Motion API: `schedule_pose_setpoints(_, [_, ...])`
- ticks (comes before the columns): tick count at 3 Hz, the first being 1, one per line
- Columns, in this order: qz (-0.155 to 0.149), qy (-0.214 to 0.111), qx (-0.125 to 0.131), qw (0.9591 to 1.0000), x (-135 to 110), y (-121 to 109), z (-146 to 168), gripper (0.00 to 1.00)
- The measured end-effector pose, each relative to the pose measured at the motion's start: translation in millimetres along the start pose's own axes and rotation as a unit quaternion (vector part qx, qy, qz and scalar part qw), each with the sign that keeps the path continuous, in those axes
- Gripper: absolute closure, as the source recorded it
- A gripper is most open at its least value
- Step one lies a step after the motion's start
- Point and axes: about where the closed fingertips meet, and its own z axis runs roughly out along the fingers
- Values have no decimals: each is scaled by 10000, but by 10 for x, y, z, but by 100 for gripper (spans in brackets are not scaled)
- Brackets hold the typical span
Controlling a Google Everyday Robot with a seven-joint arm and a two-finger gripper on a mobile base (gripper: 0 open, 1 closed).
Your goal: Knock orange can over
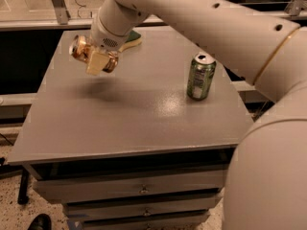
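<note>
Gripper [98,61] pinching orange can [79,49] sideways above grey table [120,123], green can [201,78] upright to the right, lettering unreadable

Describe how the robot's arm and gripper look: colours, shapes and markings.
The arm is thick, rounded and cream-white, with a row of small dark holes and a thin gold ring near one joint. The gripper, shut on the orange can over the table's left side, has tan, blocky fingers.

Arm [201,16]: cream-white smooth shell, fat round links; small dark holes along it; gold band at joint; gripper [98,61] w/ tan fingers [94,65], above table [120,123] left-rear.
</note>
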Motion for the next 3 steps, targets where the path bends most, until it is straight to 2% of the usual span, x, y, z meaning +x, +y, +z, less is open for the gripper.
schedule_pose_setpoints(1, [-459, 753, -797, 9929, 273, 413, 98, 100])
schedule_pose_setpoints(2, [-816, 1408, -1590, 9738, 544, 807, 93, 100])
schedule_pose_setpoints(3, [-1034, 1812, -2049, 9563, 714, 1011, 42, 84])
